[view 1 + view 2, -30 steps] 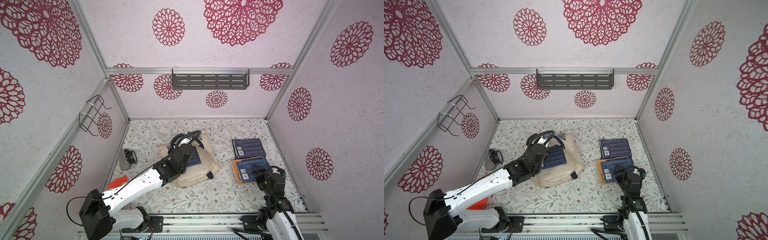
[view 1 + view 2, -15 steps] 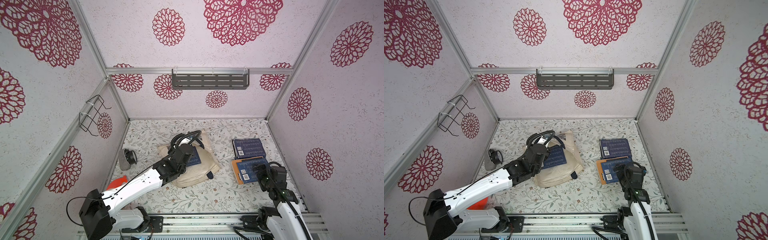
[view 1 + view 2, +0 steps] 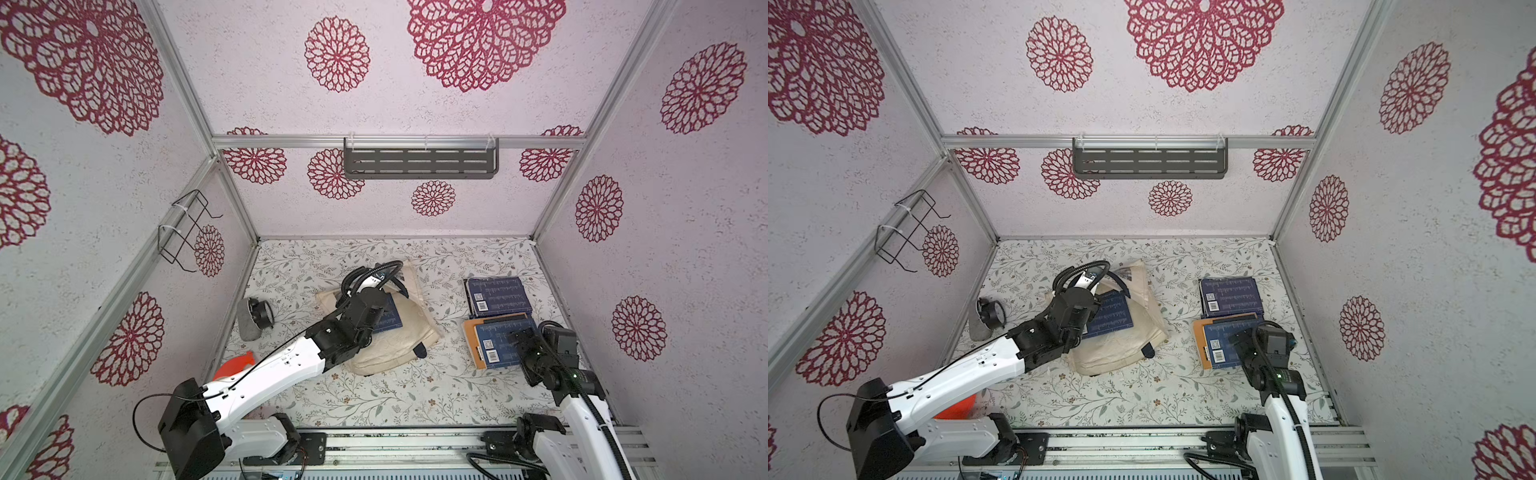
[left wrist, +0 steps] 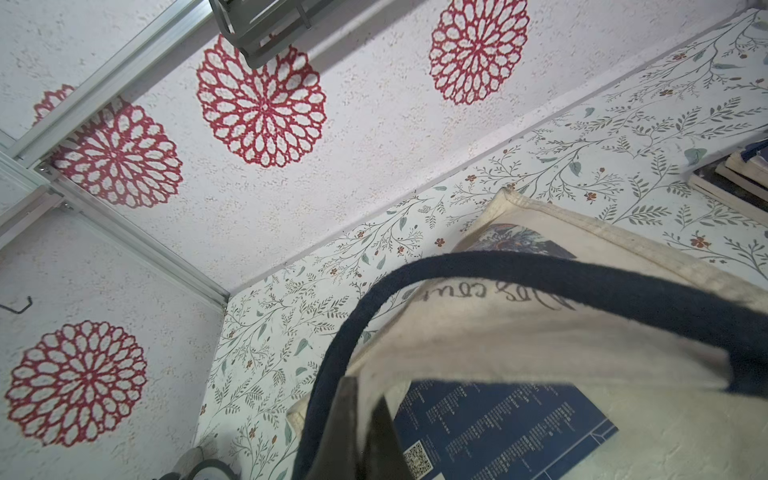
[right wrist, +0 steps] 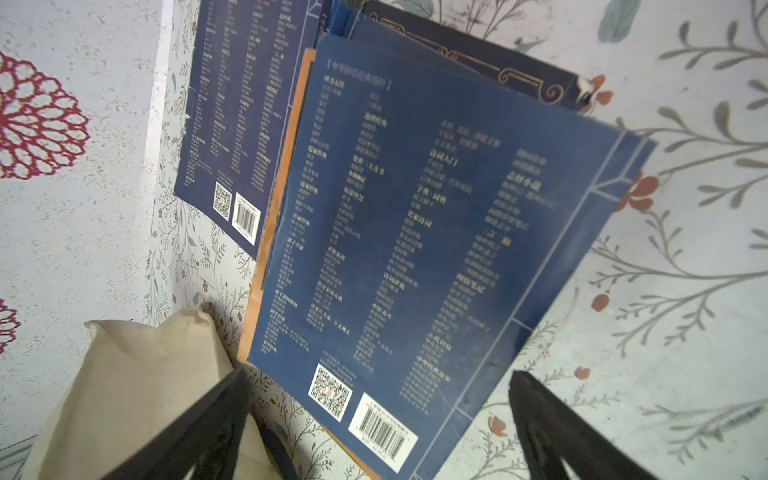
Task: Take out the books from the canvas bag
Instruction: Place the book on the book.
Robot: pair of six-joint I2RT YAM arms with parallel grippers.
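One dark-blue book (image 3: 390,318) in canvas bag (image 3: 395,353)

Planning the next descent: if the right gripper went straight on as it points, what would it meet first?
Most likely the dark-blue paperback with the white barcode label: it lies flat straight ahead of the open right gripper. How far is unclear.

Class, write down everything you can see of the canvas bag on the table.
The canvas bag is cream fabric, soft and rumpled, lying flat on the floral table. A navy strap handle arches over its mouth; a navy floral print and script lettering mark one side. The left gripper pinches its mouth edge, and a dark-blue book shows inside.
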